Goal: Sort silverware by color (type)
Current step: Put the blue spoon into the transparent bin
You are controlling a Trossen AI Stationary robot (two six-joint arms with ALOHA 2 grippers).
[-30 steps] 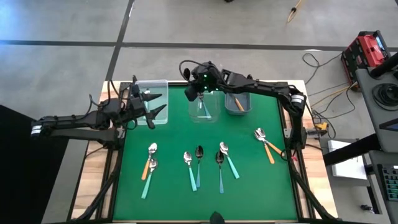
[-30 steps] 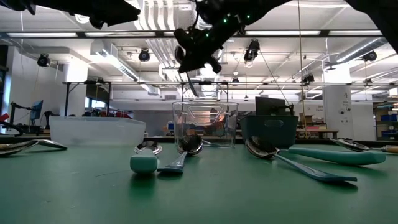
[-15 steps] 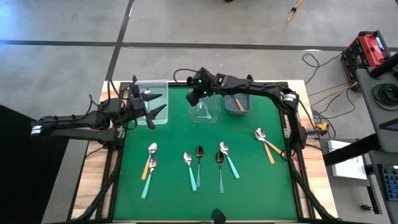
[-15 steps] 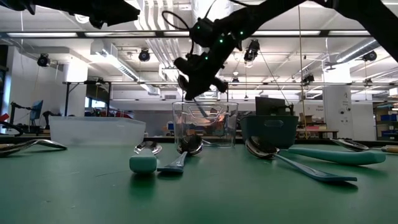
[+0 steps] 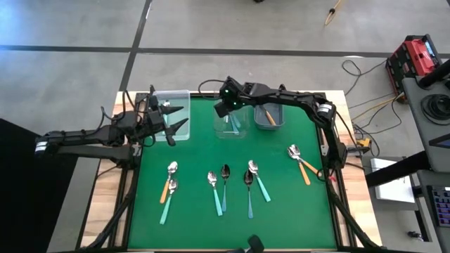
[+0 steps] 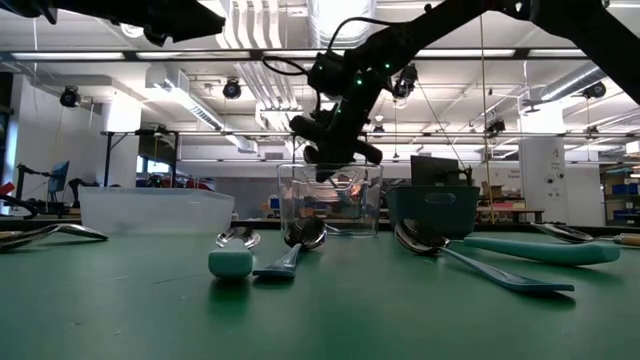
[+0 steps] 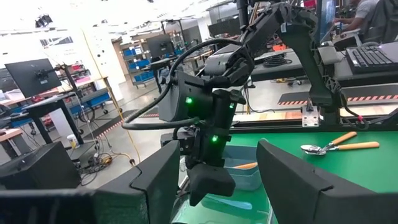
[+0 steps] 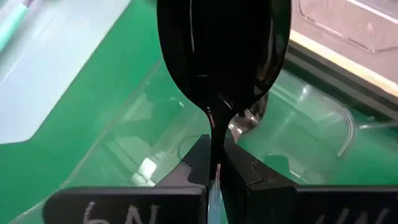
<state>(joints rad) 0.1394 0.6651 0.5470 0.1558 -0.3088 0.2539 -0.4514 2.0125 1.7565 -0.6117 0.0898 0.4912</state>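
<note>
My right gripper (image 5: 226,107) hangs slanting over the clear middle bin (image 5: 230,125), shut on a spoon with a dark bowl (image 8: 224,56). Another spoon's silver bowl (image 8: 250,122) lies inside that bin. Farther right along the far edge, a grey bin (image 5: 270,117) holds an orange-handled spoon. My left gripper (image 5: 184,116) waits open, level, above the clear left bin (image 5: 172,105). Several spoons lie flat on the green mat: an orange-handled one (image 5: 169,181), a mint one (image 5: 167,201), teal ones (image 5: 215,191) (image 5: 259,180), and an orange pair (image 5: 301,163). My right gripper pinches the spoon's thin neck (image 8: 216,142), just behind the bowl, between its two fingertips (image 8: 198,163). The fingers slant down from the table's right and far side. The dark bowl sticks up from the fingertips toward the wrist camera; the handle points down past the fingertips toward the bin.
The three bins stand in a row along the mat's far edge. The mat's middle strip between bins and spoons is bare green (image 5: 211,151). In the low view a mint handle end (image 6: 231,263) and a long teal spoon (image 6: 500,265) lie close to the camera.
My right gripper has sunk toward the clear middle bin with the spoon, tipping its fingers further down and rolling the wrist. It stays shut on the spoon.
</note>
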